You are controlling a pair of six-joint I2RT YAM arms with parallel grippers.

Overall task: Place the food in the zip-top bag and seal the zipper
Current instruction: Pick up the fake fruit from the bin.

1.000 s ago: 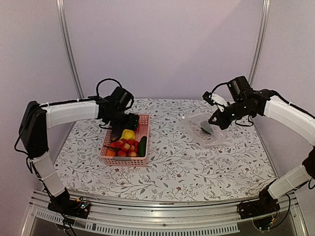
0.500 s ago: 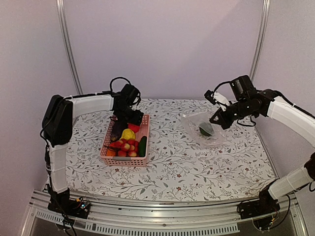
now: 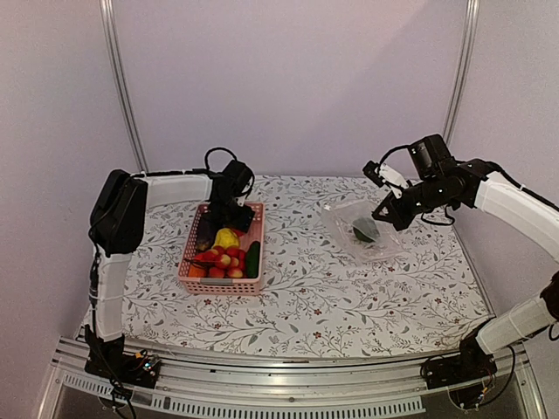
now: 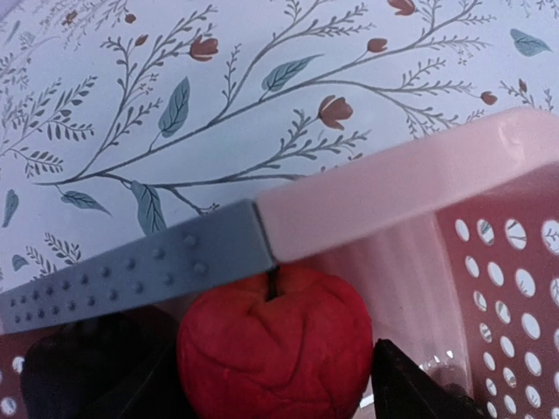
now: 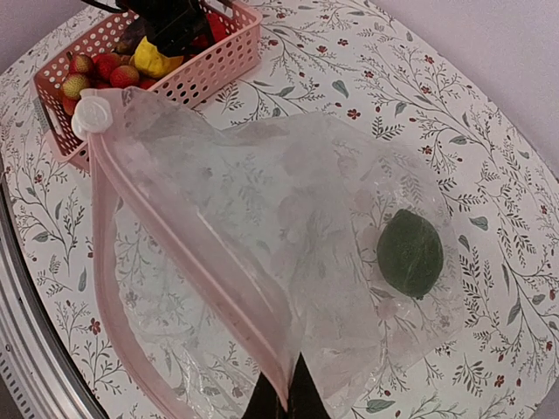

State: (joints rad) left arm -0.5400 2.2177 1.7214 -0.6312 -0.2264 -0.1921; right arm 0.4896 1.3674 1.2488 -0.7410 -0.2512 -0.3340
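Note:
The food lies heaped in a pink lattice basket left of centre. My left gripper reaches into the basket's far end. In the left wrist view its dark fingers are open on both sides of a red toy apple under the basket rim. The clear zip-top bag lies at the right with one dark green piece inside. My right gripper is shut on the bag's pink zipper strip and holds the mouth up.
A white slider sits at the zipper's far end. The basket shows beyond the bag in the right wrist view. Metal frame posts stand at the back corners. The table's front rail runs along the near edge.
The left arm's elbow has swung inward and the left gripper has settled deeper into the basket's far end. The right gripper has shifted slightly with the bag edge still held.

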